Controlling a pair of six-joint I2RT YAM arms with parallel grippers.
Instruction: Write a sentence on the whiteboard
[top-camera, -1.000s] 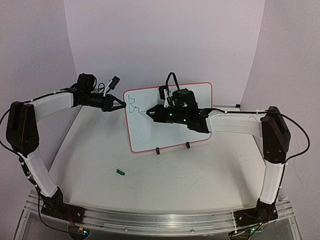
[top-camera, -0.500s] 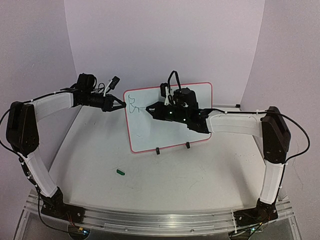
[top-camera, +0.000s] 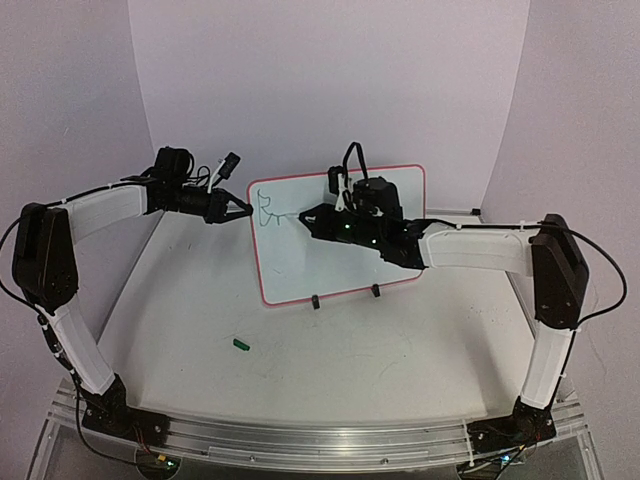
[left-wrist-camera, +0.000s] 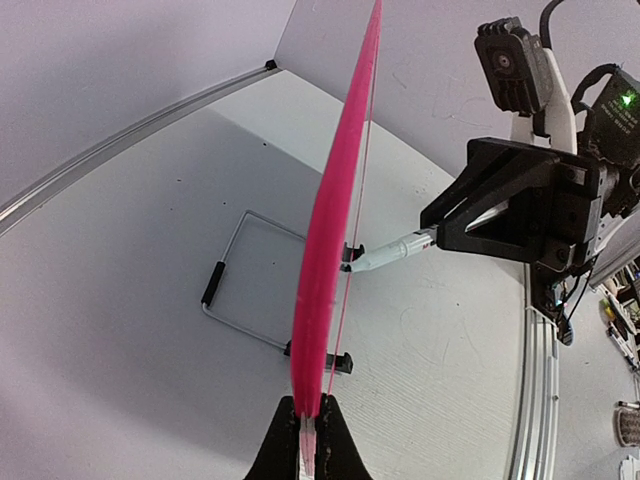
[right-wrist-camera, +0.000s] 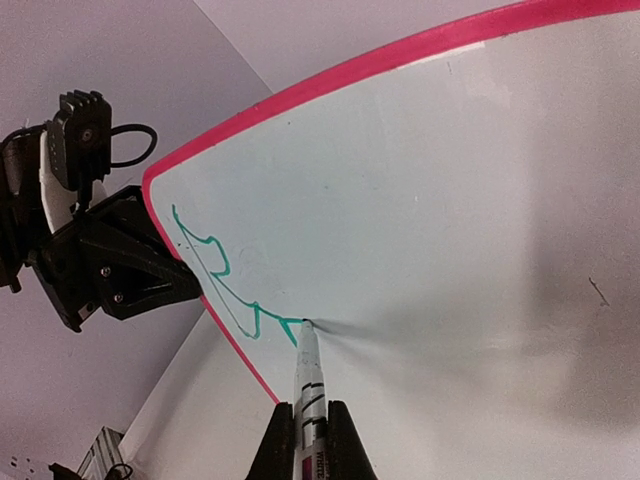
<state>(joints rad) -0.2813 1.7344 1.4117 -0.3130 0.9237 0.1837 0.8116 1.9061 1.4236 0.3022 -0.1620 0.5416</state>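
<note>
The whiteboard (top-camera: 300, 255), white with a red-pink rim, stands upright on two black clip feet at mid-table. My left gripper (top-camera: 243, 211) is shut on its left edge, seen edge-on in the left wrist view (left-wrist-camera: 325, 260). My right gripper (top-camera: 312, 219) is shut on a white marker (right-wrist-camera: 310, 385), whose tip touches the board (right-wrist-camera: 450, 200) at the end of a green scribble (right-wrist-camera: 215, 275) near the upper left corner. The marker also shows in the left wrist view (left-wrist-camera: 385, 253), its tip against the board.
A small green marker cap (top-camera: 240, 344) lies on the table in front of the board. A wire stand (left-wrist-camera: 235, 285) sits behind the board. Purple walls close in the back and sides.
My right gripper has moved slightly up with the marker, then slightly right, and the green line near the board's upper left has lengthened. The left arm has not moved.
</note>
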